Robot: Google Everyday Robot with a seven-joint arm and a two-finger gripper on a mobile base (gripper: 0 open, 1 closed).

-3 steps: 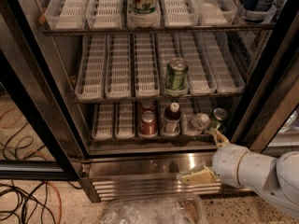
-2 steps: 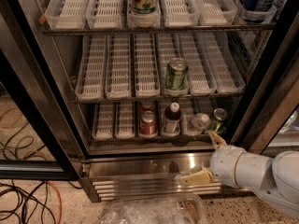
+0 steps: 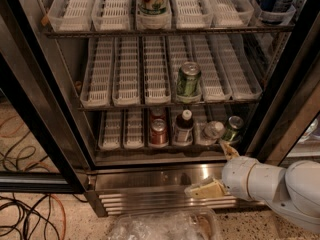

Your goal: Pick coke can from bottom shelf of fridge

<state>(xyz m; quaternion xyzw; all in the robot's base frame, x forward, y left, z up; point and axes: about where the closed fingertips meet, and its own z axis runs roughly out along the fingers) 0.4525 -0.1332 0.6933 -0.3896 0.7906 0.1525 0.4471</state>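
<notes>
The coke can (image 3: pixel 158 132), red with a silver top, stands upright at the front of a lane on the bottom shelf (image 3: pixel 112 134) of the open fridge (image 3: pixel 55 84). Something red shows just behind it in the same lane. My gripper (image 3: pixel 206 168) is open and empty, low in front of the steel base grille. It is below and to the right of the coke can and well apart from it. One tan finger (image 3: pixel 227 149) points up toward the shelf's front edge. The other finger (image 3: pixel 205 189) lies across the grille.
Right of the coke can on the bottom shelf stand a dark bottle (image 3: pixel 183 129), a tilted clear bottle (image 3: pixel 212 131) and a green can (image 3: pixel 232 129). Another green can (image 3: pixel 188 81) is on the middle shelf. The black door frame (image 3: pixel 280 109) is at right. Cables (image 3: pixel 30 219) and a plastic bag (image 3: pixel 165 226) lie on the floor.
My gripper and forearm have shifted slightly to the left, still open. The cans and bottles have not moved.
</notes>
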